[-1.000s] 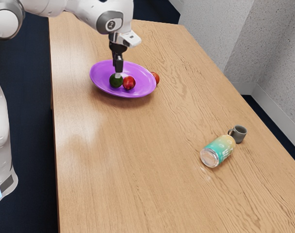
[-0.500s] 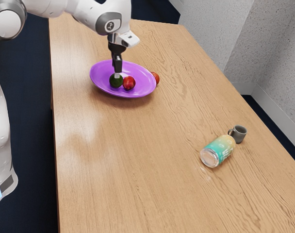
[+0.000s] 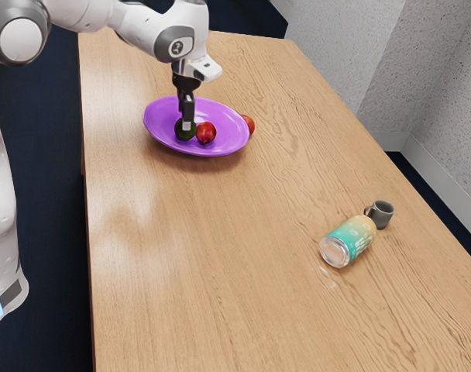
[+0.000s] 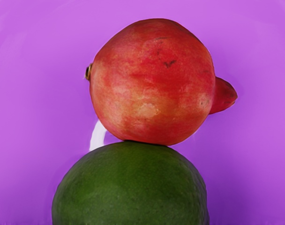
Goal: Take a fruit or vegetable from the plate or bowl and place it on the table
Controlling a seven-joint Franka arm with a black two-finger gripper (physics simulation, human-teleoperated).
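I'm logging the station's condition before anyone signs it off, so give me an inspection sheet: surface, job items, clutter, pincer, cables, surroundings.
Surface: wood-grain table, glossy in places.
Job items: purple plate holding a green fruit and a red fruit, side by side; an orange-red round item shows past the plate's rim, partly hidden.
Clutter: colourful container lying on its side, grey mug next to it.
Pincer: the pincer is down at the green fruit; open or shut can't be told.
Cables: nothing seen.
Surroundings: speckled grey walls, dark floor.
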